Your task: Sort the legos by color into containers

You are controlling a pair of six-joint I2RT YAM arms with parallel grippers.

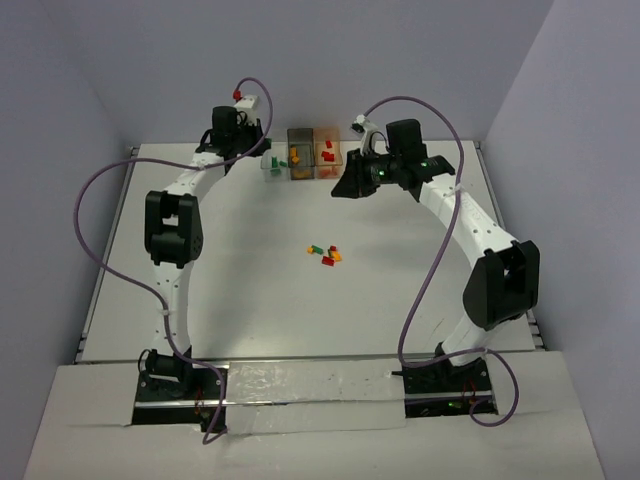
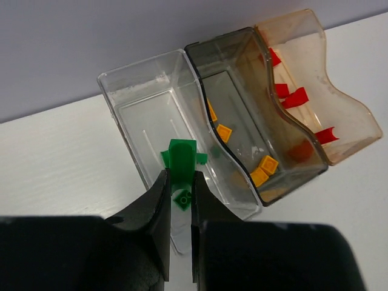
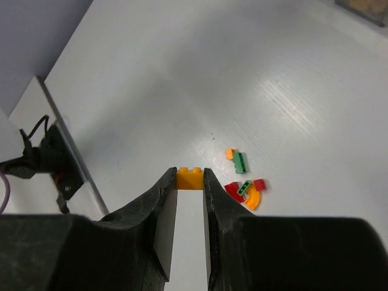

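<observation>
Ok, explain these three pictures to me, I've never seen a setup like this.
A left arm and a right arm, both white, are bolted to a table; the overhead picture shows both. The other two pictures come from a camera on each wrist, looking out between its black fingers. The left gripper pinches a green lego above the clear container, next to a dark grey container with orange-yellow bricks and an orange-tinted container with red ones. The right gripper pinches an orange lego above the table, where a few loose legos lie.
</observation>
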